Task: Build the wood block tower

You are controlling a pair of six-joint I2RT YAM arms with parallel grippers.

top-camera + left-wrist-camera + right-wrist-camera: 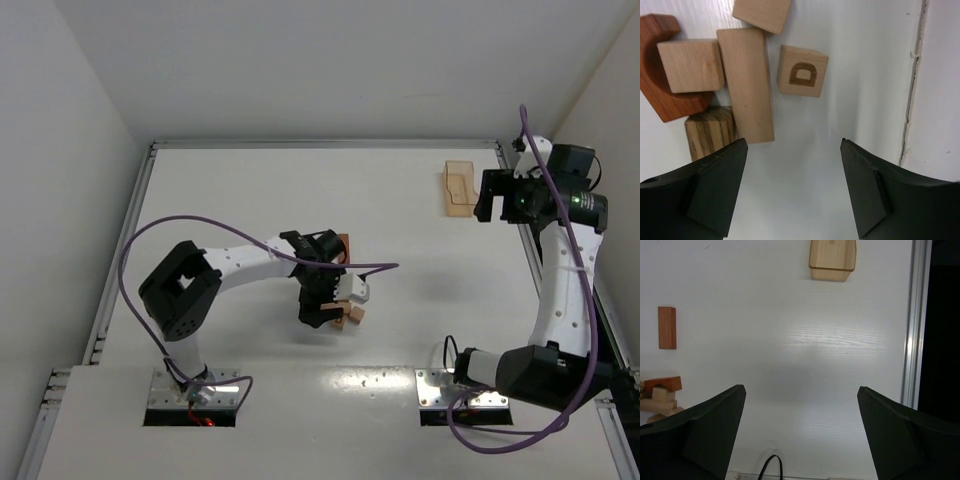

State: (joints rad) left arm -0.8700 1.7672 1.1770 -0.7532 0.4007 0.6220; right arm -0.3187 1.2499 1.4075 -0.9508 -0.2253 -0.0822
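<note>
Several wood blocks lie loose and flat on the white table, unstacked, in the left wrist view: a reddish-brown arch (660,95), a tan cube (690,65) inside it, a long tan bar (746,85), a cube lettered D (801,71), a striped block (710,131) and another tan block (762,14). My left gripper (794,146) is open and empty just short of them, over bare table; from above it (322,312) hides most of the cluster (351,316). A reddish-brown bar (667,327) lies apart. My right gripper (801,388) is open, empty and held high at the far right (492,203).
A translucent tan open tray (458,188) sits at the back right, also in the right wrist view (832,260). A metal rail (910,340) runs along the table's right edge. Purple cables loop over both arms.
</note>
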